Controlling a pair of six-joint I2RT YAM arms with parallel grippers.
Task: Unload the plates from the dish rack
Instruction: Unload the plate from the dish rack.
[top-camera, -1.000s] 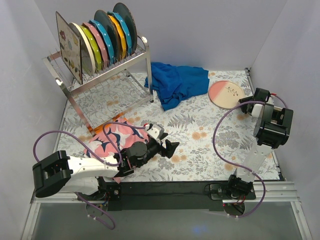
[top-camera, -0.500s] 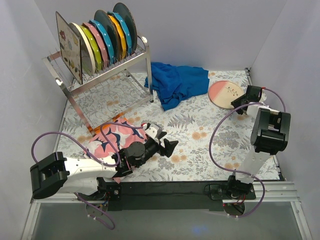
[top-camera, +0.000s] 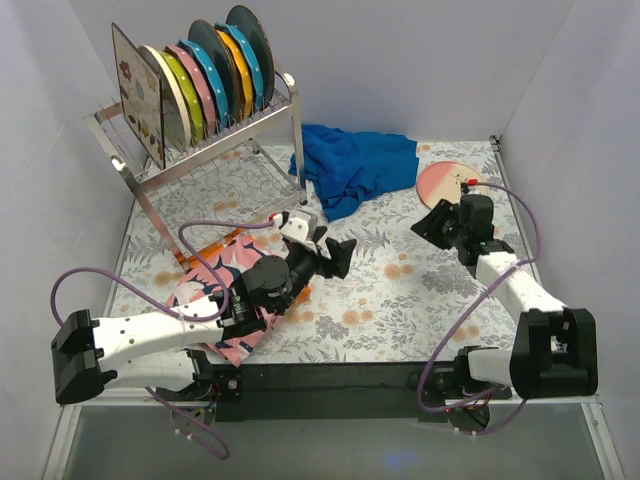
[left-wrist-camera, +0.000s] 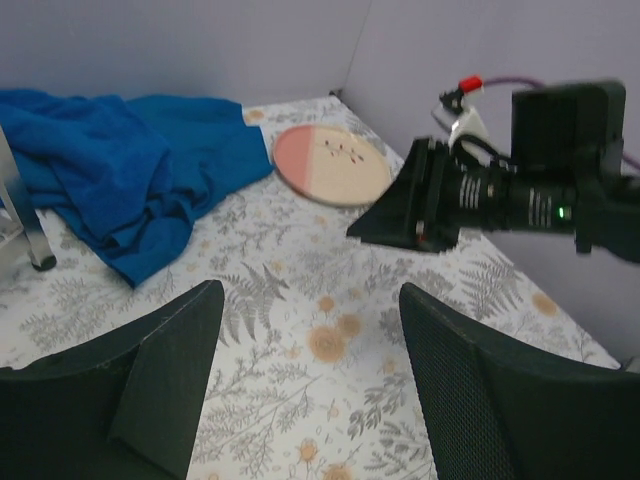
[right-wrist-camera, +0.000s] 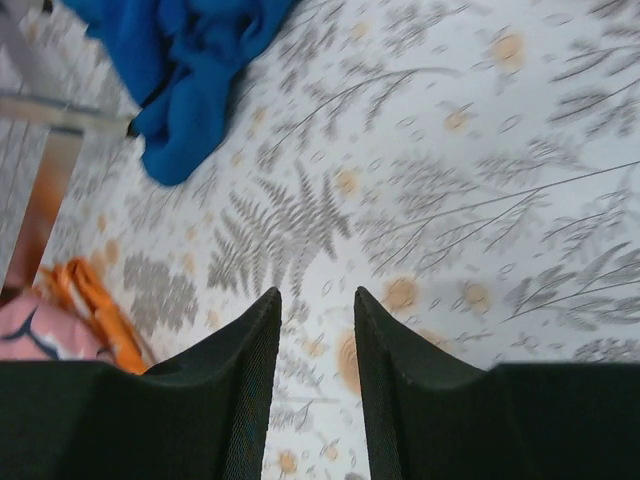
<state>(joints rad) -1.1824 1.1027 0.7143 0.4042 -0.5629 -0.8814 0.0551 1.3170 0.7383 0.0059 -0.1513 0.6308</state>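
Soft, even light is filling the top view, and it is coming from above. The dish rack (top-camera: 222, 146) is shining, with small white glints on its wires at the upper left. Faint grey shadows are lying on the surface (top-camera: 400, 300) under the blue cloth (top-camera: 355, 170) and beneath the rack. In the left wrist view the near fingers (left-wrist-camera: 160, 370) are showing as dark, soft shapes at the bottom, and the right arm (left-wrist-camera: 540, 190) at the right is looking a bit smeared. The right wrist view is looking blurry all over, and its black fingers (right-wrist-camera: 240, 400) are filling the bottom edge.
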